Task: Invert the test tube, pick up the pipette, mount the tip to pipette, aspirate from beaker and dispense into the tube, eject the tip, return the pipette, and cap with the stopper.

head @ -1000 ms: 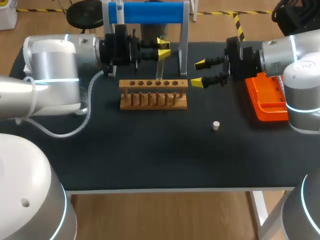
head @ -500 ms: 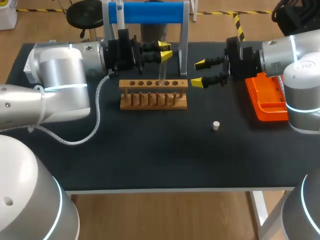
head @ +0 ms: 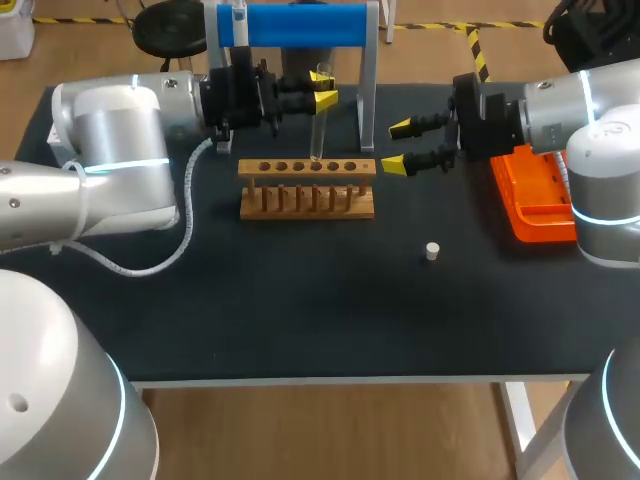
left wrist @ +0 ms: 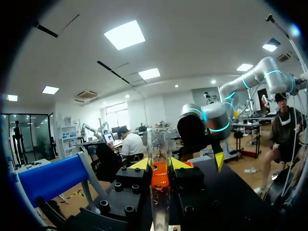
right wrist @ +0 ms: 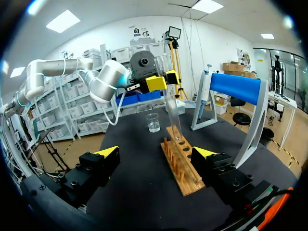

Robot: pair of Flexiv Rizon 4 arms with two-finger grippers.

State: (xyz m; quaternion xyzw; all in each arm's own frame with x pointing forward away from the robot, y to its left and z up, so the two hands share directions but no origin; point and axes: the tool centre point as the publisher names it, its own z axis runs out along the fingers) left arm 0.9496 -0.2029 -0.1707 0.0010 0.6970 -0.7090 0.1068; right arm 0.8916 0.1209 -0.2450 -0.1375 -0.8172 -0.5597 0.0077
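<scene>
The left fingers (head: 322, 94) are clamped on the test tube (head: 319, 125) near its upper end and hold it upright over the wooden rack (head: 307, 200) — the tube's lower end is level with the rack's top rail, at a hole toward the right end. The right fingers (head: 398, 146) stand wide apart, just right of the rack. The stopper (head: 432, 251) lies on the bench (head: 300, 300) — right of the rack, nearer the front edge. The beaker (right wrist: 153, 122) stands beyond the rack's left end.
</scene>
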